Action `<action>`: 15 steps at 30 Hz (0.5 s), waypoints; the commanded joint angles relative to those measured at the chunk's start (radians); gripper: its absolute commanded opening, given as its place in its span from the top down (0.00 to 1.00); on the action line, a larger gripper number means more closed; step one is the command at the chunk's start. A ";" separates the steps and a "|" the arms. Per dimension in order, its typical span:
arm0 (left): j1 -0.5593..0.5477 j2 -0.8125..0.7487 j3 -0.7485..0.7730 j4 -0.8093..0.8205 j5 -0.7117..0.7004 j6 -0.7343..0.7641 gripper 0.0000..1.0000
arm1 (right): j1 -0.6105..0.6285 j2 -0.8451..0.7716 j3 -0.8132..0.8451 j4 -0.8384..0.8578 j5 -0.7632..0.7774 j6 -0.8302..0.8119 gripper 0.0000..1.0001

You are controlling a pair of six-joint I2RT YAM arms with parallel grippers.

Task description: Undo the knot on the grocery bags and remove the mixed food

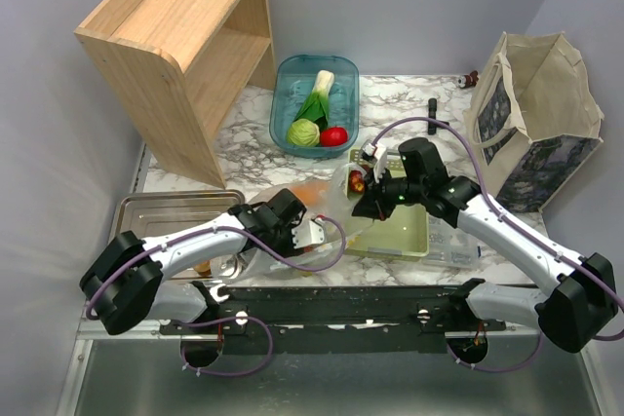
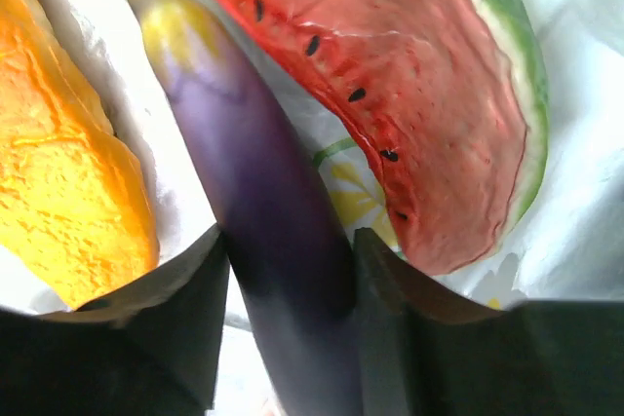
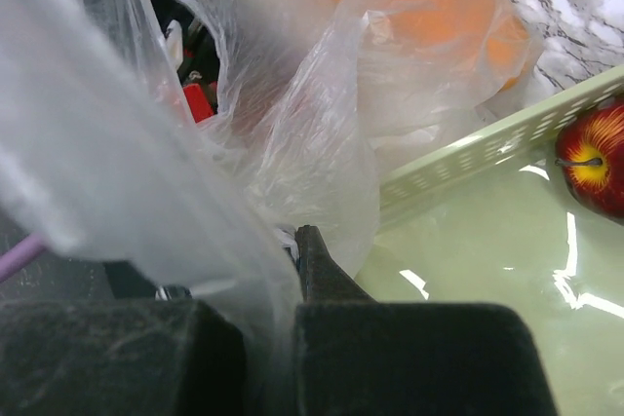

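The whitish grocery bag (image 1: 327, 194) lies between both arms, beside the green basket (image 1: 426, 233). My left gripper (image 1: 304, 231) reaches inside it. In the left wrist view this gripper (image 2: 288, 241) is shut on the purple eggplant (image 2: 263, 202), with the watermelon wedge (image 2: 390, 85) to the right and an orange-yellow bread roll (image 2: 58, 172) to the left. My right gripper (image 3: 292, 241) is shut on a fold of the bag's plastic (image 3: 292, 124); its left finger is hidden behind the film. Orange rolls (image 3: 439, 17) show through the bag. A dark red apple (image 3: 600, 163) lies in the basket (image 3: 468, 158).
A blue bin (image 1: 288, 85) at the back holds a leafy vegetable (image 1: 317, 99), a cabbage (image 1: 303, 132) and a tomato (image 1: 333, 135). A wooden shelf (image 1: 175, 46) stands back left, a canvas tote (image 1: 531, 119) at right, a metal tray (image 1: 156, 211) near left.
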State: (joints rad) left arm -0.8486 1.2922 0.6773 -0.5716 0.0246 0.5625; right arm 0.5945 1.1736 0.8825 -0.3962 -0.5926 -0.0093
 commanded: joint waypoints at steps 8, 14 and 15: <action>-0.004 -0.235 0.147 -0.069 0.301 -0.022 0.85 | 0.004 0.015 0.018 0.040 0.057 -0.009 0.99; -0.004 -0.346 0.240 -0.095 0.454 -0.040 0.89 | 0.005 0.005 0.024 0.058 0.077 0.007 0.99; -0.003 -0.352 0.271 -0.096 0.473 -0.054 0.89 | 0.005 0.002 0.025 0.059 0.078 0.007 0.99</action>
State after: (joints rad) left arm -0.8486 0.9798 0.8677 -0.6388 0.3264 0.5461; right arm 0.5949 1.1866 0.8871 -0.3740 -0.5484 -0.0078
